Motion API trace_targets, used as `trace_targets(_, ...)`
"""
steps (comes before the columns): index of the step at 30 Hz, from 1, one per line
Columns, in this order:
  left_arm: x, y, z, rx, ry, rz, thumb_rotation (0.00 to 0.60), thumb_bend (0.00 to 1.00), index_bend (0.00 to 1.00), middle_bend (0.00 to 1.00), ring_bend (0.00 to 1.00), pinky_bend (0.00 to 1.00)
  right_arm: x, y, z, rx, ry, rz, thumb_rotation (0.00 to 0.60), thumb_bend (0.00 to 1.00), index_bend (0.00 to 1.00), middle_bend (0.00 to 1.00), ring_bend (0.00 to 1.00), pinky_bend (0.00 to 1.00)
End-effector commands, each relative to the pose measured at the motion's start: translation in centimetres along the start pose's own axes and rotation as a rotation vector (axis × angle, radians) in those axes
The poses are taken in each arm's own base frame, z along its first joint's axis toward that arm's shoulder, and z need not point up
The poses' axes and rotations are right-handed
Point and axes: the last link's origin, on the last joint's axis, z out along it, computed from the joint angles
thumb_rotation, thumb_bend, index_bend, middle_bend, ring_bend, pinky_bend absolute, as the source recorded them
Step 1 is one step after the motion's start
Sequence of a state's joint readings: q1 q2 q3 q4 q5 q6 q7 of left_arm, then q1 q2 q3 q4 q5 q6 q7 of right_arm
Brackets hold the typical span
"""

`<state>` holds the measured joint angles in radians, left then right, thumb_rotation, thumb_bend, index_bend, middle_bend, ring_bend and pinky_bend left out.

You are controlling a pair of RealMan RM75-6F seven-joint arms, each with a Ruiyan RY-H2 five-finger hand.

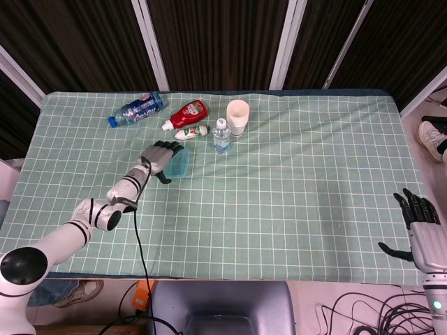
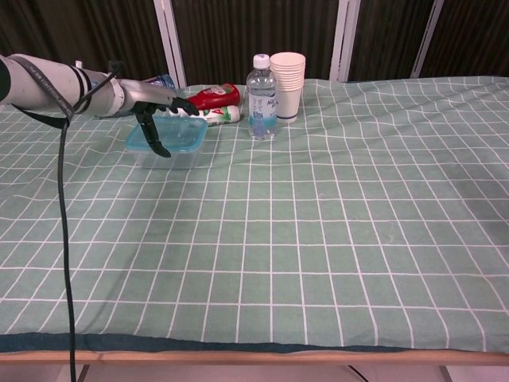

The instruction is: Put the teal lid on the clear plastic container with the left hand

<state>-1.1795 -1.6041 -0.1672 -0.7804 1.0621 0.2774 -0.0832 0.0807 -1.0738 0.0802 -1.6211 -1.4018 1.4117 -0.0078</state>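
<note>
The teal lid (image 2: pixel 181 134) lies flat on top of the clear plastic container (image 2: pixel 179 159) at the table's back left; in the head view the lid (image 1: pixel 181 162) covers the container. My left hand (image 2: pixel 156 110) hovers over the lid's left side with its fingers spread above it and its thumb hanging down in front. In the head view the left hand (image 1: pixel 159 158) overlaps the lid's left edge. My right hand (image 1: pixel 420 227) hangs off the table's front right corner, fingers apart and holding nothing.
Behind the container lie a red ketchup bottle (image 1: pixel 187 113), a small green-capped bottle (image 1: pixel 191 132) and a blue-labelled bottle (image 1: pixel 137 109). An upright water bottle (image 2: pixel 261 95) and a stack of paper cups (image 2: pixel 287 76) stand to the container's right. A green checked cloth (image 1: pixel 293 181) covers the table.
</note>
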Motion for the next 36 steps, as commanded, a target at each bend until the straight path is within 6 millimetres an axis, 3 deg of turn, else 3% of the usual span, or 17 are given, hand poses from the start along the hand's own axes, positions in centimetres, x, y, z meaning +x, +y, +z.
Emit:
trace_targets(1,0.3,0.1,-0.2,-0.007,0.02,-0.005,0.6,0.2,0.0,0.0,0.0,0.0,0.0,0.0,0.0,0.0,-0.001,0.0,0.6,0.12,0.0,0.0,0.0,0.0)
trace_targets(7,1.0,0.8,-2.4,-0.081,0.082,-0.018,0.6,0.2,0.0,0.0,0.0,0.0,0.0,-0.1,0.0,0.009,-0.002,0.001,0.6,0.12,0.0,0.0,0.0,0.0)
trace_targets(12,-0.1,1.1,-4.1,-0.115,0.077,0.022,0.6,0.21,0.0,0.0,0.0,0.0,-0.2,-0.5,-0.3,0.036,-0.011,-0.003,0.6,0.12,0.0,0.0,0.0,0.0)
trace_targets(23,-1.7,0.8,-3.3,-0.07,0.071,0.014,0.6,0.22,0.0,0.03,0.0,0.0,-0.1,-0.4,-0.7,0.047,-0.006,0.004,0.6,0.12,0.0,0.0,0.0,0.0)
trace_targets(36,-1.8,0.1,-2.6,-0.034,0.07,0.013,0.6,0.22,0.0,0.08,0.0,0.0,0.0,-0.4,-0.7,0.046,-0.006,0.004,0.6,0.12,0.0,0.0,0.0,0.0)
